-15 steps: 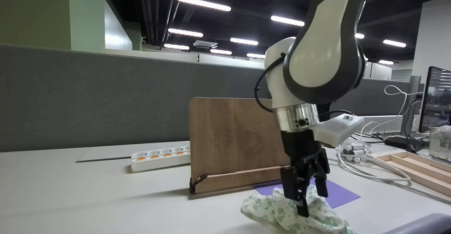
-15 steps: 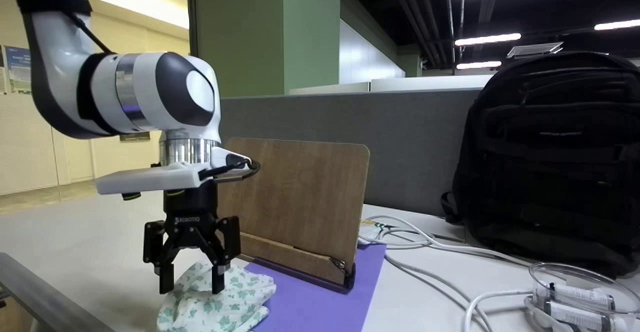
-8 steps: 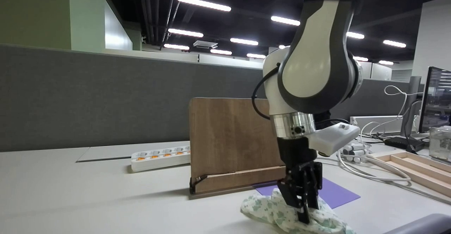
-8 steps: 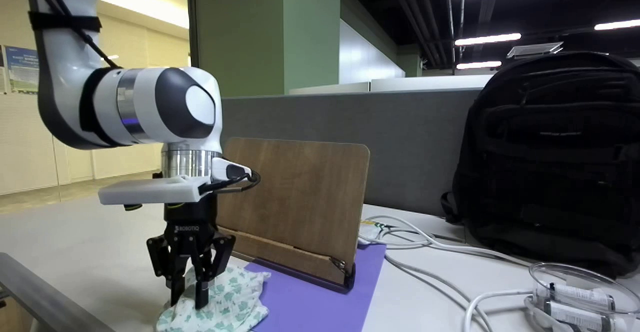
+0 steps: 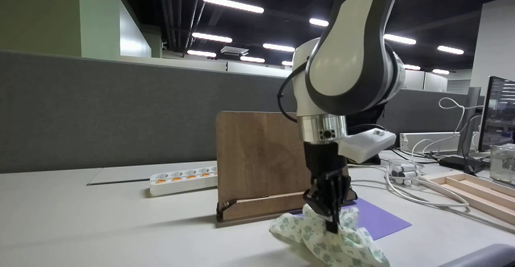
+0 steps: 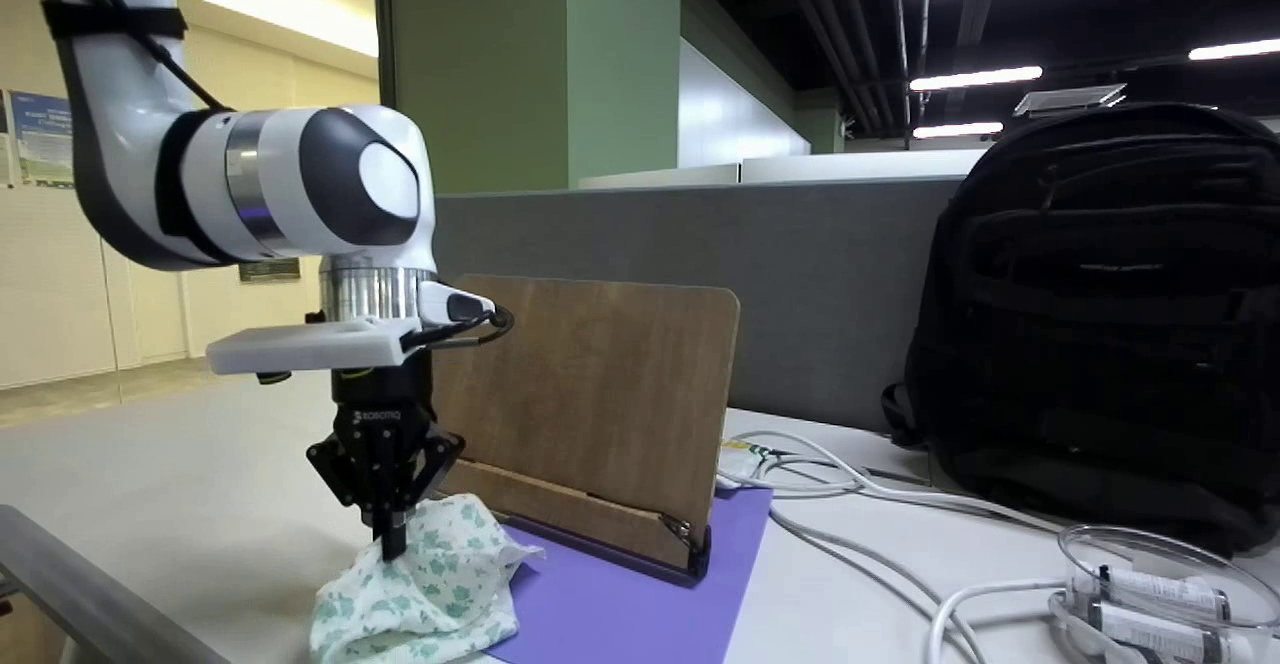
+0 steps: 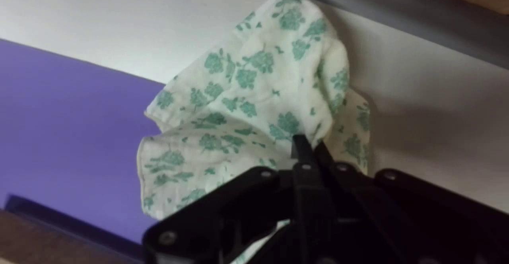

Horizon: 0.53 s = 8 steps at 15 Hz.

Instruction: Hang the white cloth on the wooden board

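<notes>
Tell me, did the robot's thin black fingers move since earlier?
Yes: in an exterior view, the black fingers moved picture-left relative to the brown rectangular wooden board.

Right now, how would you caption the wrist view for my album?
A black gripper pinches a white cloth with green flowers, partly over a purple sheet.

Low across the table [image 5: 120,226], an exterior view looks nearly level at the front of the wooden board [image 5: 261,158], nearer its left end. In an exterior view with the backpack [image 6: 1100,324] at right, I see that front from nearer the right end. Both share board, cloth [image 5: 332,247] and gripper [image 6: 392,544]. The wrist view sits closest, looking down past the gripper onto the cloth.
</notes>
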{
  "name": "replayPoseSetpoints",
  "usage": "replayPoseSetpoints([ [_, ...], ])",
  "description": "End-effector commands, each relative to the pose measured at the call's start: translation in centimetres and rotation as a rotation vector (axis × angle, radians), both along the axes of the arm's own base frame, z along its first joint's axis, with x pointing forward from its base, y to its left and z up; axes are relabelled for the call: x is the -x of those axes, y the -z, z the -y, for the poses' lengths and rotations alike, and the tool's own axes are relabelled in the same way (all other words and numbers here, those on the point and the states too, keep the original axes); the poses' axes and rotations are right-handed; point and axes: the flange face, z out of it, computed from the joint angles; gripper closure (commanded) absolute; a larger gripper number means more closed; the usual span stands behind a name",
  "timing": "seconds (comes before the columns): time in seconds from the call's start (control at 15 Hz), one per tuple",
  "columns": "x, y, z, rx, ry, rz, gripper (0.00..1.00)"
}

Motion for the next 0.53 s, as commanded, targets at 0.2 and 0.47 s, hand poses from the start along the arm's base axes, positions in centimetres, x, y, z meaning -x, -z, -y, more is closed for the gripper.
replayPoseSetpoints([
  [0.2,-2.7,-7.8,-2.2,-0.006,0.004,0.183,0.99],
  [0.47,-5.2,-13.8,-3.8,-0.025,0.018,0.311,0.99],
])
